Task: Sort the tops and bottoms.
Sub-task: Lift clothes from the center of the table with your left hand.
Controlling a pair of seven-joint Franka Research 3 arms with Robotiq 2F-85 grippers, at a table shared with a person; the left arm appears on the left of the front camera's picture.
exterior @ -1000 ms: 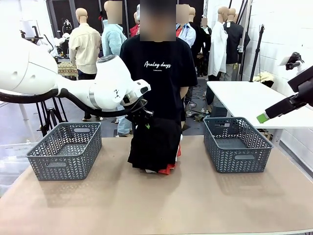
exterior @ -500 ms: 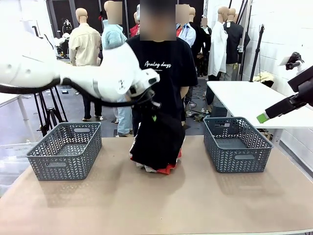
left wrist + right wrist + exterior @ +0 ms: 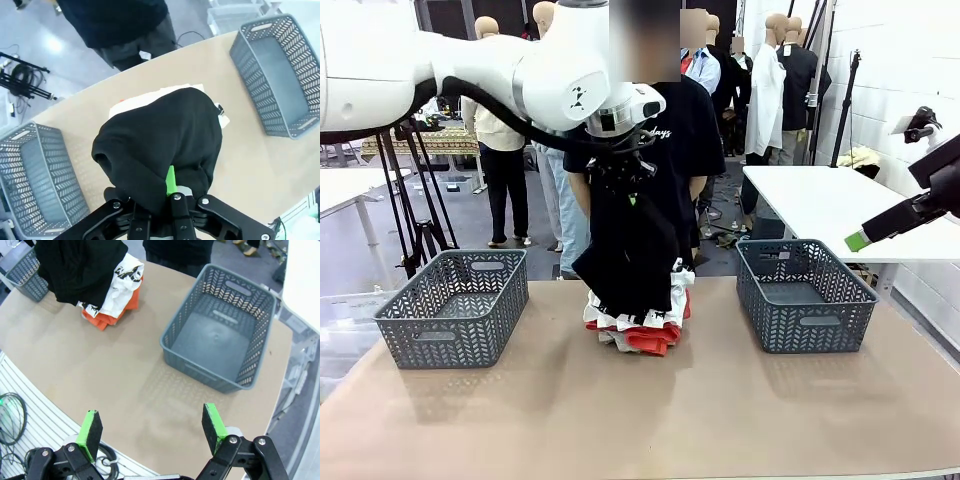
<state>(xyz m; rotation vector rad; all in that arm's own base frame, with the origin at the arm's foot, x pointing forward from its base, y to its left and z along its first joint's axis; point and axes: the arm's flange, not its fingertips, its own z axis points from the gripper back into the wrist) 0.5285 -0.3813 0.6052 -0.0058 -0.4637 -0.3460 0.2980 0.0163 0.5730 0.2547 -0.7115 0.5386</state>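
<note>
My left gripper [image 3: 628, 188] is shut on the bottoms [image 3: 632, 250], a plain black garment that hangs limp from it above the pile at the table's far middle. In the left wrist view the bottoms [image 3: 160, 135] bunch around the left gripper [image 3: 171, 189] and hide most of the pile. Under them lie the tops: a white printed T-shirt [image 3: 677, 296] [image 3: 122, 279] on an orange one [image 3: 652, 341] [image 3: 102, 317]. A grey top cannot be made out. My right gripper [image 3: 150, 432] stands open and empty, high over the table's right side, green pad [image 3: 858, 240] showing.
A grey basket [image 3: 453, 330] stands at the table's left and another [image 3: 807, 325] [image 3: 200, 371] at its right, both with nothing inside. A person in a black printed T-shirt stands just behind the pile. The near half of the table is bare.
My left arm has risen, drawing the black bottoms up off the pile, so the white and orange tops now show beneath. The right arm has stayed still.
</note>
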